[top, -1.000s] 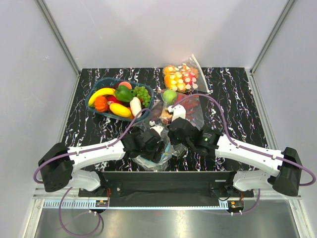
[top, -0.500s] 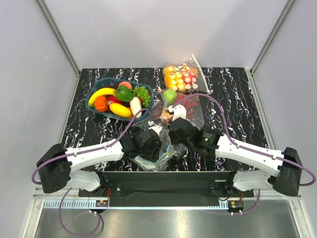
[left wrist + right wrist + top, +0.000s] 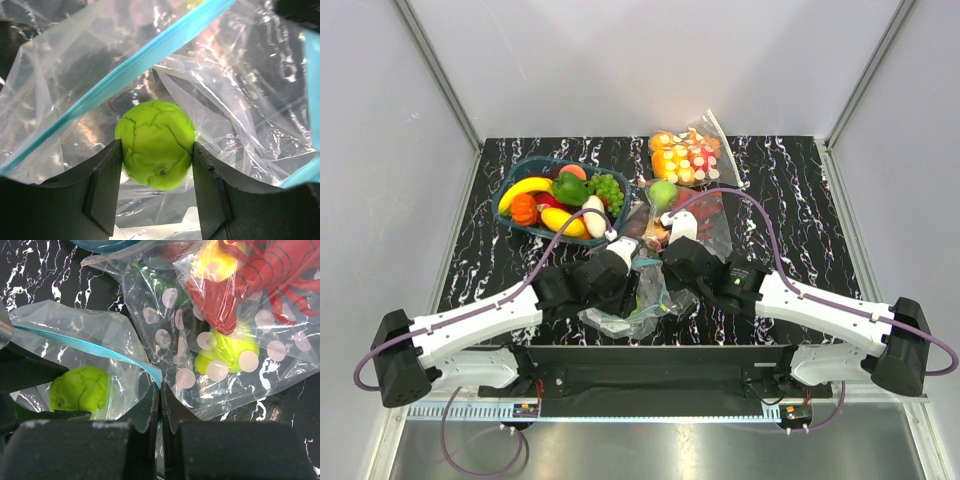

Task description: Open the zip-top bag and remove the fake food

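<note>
Near centre of black marbled counter (image 3: 790, 200): small clear zip-top bag (image 3: 630, 320), round green plastic fruit (image 3: 155, 144) inside, between left fingers (image 3: 107, 185). Just behind: larger clear bag with red toy lobster. Rear left: teal plastic fruit basket (image 3: 500, 208). Rear centre: small clear bag of orange pieces (image 3: 685, 155).

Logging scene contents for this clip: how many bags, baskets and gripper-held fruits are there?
Bags: 3 (zip-top bag, dotted bag, bag of orange pieces)
Baskets: 1 (basket)
Held fruit: 1 (green fruit in left gripper)
Total: 5
</note>
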`<control>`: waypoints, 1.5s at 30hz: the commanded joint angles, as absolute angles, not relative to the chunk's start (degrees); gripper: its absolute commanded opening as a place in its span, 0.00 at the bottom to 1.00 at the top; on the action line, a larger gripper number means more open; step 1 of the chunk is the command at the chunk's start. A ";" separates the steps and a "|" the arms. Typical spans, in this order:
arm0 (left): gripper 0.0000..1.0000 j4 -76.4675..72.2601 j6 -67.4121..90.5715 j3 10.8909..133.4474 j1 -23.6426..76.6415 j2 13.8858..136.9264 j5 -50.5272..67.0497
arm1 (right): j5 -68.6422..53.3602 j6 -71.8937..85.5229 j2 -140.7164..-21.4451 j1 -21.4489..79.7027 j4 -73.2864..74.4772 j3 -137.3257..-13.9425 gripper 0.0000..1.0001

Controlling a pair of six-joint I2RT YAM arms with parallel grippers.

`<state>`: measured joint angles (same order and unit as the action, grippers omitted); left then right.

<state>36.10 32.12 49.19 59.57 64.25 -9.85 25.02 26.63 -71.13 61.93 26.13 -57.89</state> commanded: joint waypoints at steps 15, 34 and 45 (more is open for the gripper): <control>0.36 29.97 24.87 54.50 49.14 68.82 -11.34 | 21.53 28.65 -64.34 61.88 26.89 -55.46 0.05; 0.38 25.49 25.75 49.67 42.98 66.27 -4.93 | 20.04 29.36 -66.01 61.88 27.34 -52.91 0.20; 0.38 20.39 28.56 45.00 44.12 68.38 -2.99 | 12.49 31.99 -70.57 61.88 17.16 -52.47 0.77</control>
